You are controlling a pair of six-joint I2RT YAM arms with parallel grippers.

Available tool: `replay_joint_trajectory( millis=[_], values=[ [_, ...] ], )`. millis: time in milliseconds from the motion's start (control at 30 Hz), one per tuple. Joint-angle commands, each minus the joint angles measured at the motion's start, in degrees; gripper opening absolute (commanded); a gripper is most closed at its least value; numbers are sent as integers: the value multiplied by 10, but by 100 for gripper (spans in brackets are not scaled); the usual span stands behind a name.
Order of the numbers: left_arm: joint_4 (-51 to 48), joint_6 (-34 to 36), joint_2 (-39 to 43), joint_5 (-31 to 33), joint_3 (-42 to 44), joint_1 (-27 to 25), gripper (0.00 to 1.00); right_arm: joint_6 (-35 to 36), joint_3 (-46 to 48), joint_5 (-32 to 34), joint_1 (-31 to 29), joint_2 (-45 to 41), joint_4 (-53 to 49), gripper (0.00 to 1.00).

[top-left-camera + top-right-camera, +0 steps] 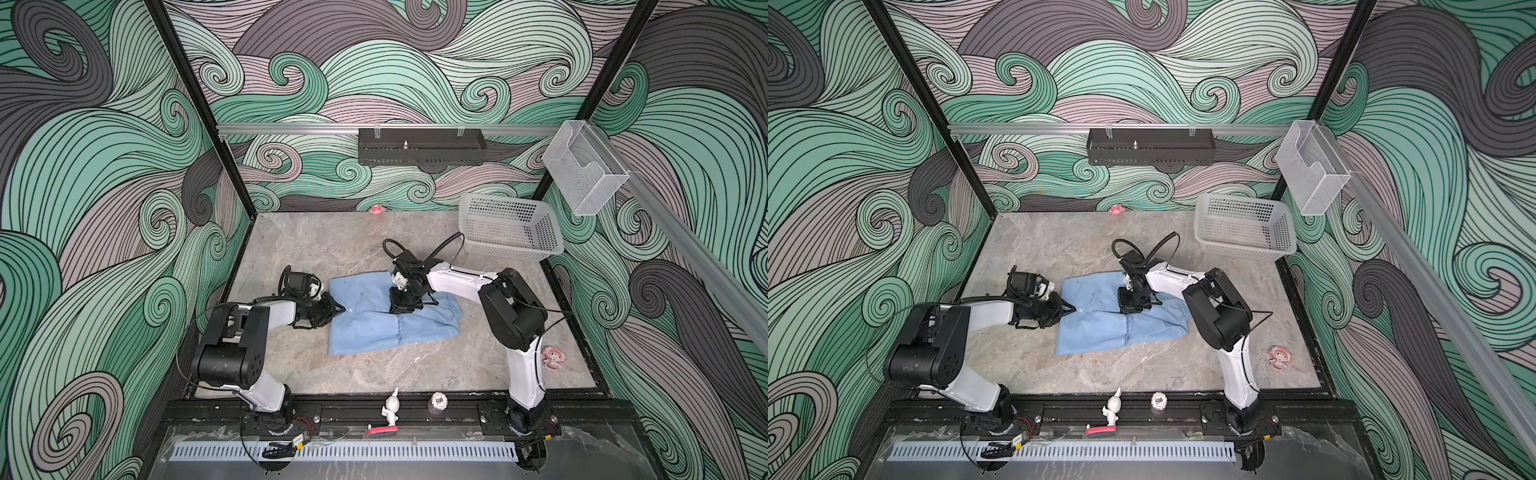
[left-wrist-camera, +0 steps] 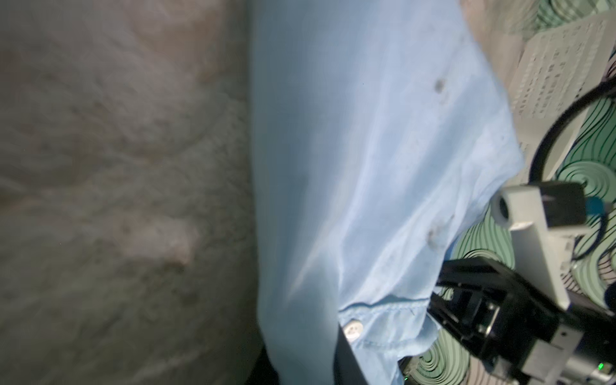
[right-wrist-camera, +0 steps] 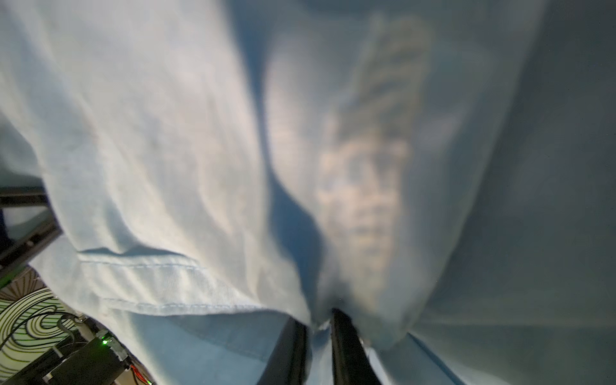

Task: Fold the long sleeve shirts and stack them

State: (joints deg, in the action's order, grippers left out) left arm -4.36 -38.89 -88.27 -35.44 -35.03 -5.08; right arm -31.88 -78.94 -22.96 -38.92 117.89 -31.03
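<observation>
**A:** Where is the light blue thin woven button-up shirt (image 1: 365,332)?

**B:** It's flat on the grey marbled tabletop (image 1: 316,245), doubled into a rough rectangle. It spreads away from the tips of the left pincer (image 1: 340,309) and runs beneath the right pincer (image 1: 405,309), which stands on its middle.

**A:** Are they gripping it?

**B:** The left pincer's tips come to a point on the edge of the cloth nearest them. In its wrist view, the placket with a small white button (image 2: 353,330) lies against one black finger (image 2: 346,360). I read that as clenched on the shirt's edge. In the right wrist view a tuck of cloth is nipped between two black fingers (image 3: 346,350) that are nearly touching, so that pincer is clamped on the shirt too.

**A:** Which step is this?

**B:** A fold being set up, I'd judge. Both pincers have a hold across the middle, and the cross-fold isn't yet made.

**A:** What does the next move call for?

**B:** Both pincers should rise together and level, keeping the cloth taut between them, then carry the held line over to the opposite edge. Weave this thin will likely sag, and the lower layers may drag along. The white perforated plastic basket (image 1: 505,249) stands well beyond the right pincer, out of the way.
</observation>
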Motion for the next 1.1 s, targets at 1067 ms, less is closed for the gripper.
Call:
replay_joint_trajectory(
  millis=[1067],
  values=[
    [207,-268,-89,15,-79,-165,0,-270,137,-42,-25,-21,327,15]
  ],
)
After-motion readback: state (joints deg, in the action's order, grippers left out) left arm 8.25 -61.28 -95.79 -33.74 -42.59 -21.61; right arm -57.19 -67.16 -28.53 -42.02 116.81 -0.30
